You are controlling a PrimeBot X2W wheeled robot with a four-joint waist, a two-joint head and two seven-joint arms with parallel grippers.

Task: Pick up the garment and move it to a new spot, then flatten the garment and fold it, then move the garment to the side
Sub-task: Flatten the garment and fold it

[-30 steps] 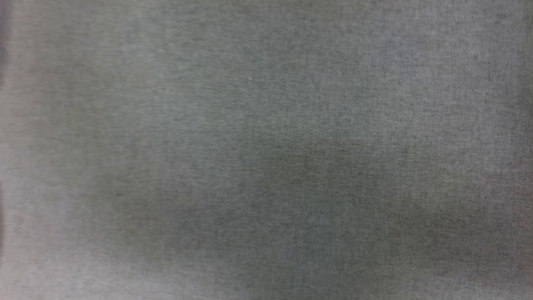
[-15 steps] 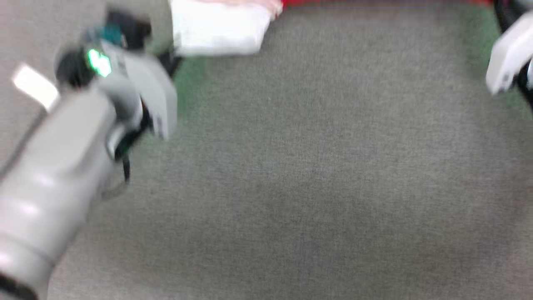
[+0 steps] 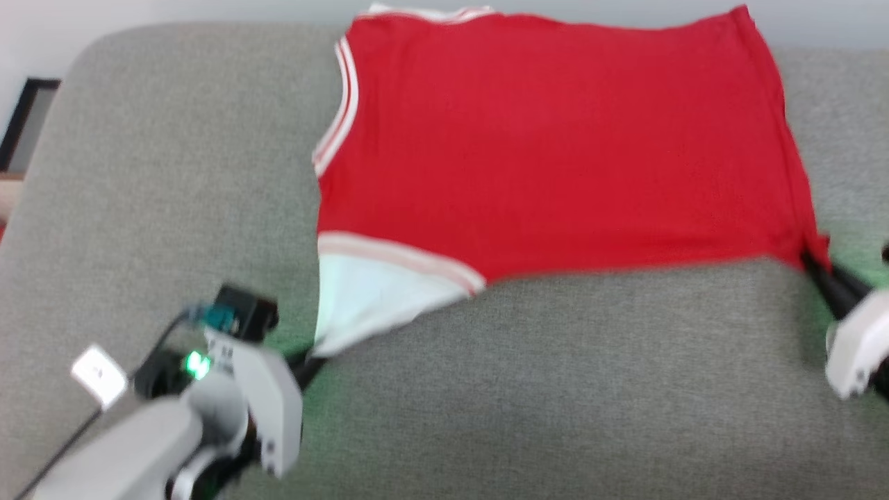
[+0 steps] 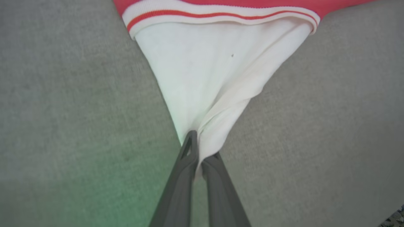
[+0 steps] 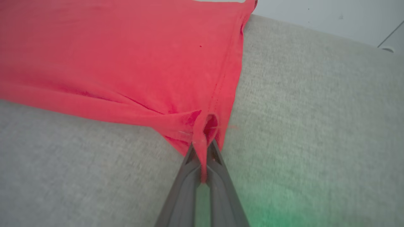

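- Grey cushion (image 3: 173,173) of coarse woven cloth lies under everything, with a pale wall (image 3: 139,10) behind its far edge.
- Well to the left of the garment (image 3: 555,153), past the cushion's rounded far corner, a black frame (image 3: 24,118) stands by the wall.
- Just off the garment's near-left corner is my left claw (image 3: 309,361). A green light (image 3: 196,363) glows on its wrist and tints the cushion beside it.
- My left claw is clenched on the tip of the garment's white panel (image 3: 361,292). In my left wrist view the white cloth narrows to a point and runs down between my two dark fingers (image 4: 180,179).
- The garment itself lies spread over the far half of the cushion, a plain red face up. Its far edge reaches the cushion's back edge.
- Striped trim (image 3: 344,104), white and red, runs down the garment's neckline at its left end, and another band crosses the top of the white panel.
- The garment's near edge runs almost straight from the white panel to the near-right corner.
- At that near-right corner my right claw (image 3: 816,267) is clenched on the red hem. In my right wrist view the cloth puckers into folds where my fingers (image 5: 183,186) pinch it, and a stitched seam runs away along the garment's right edge.
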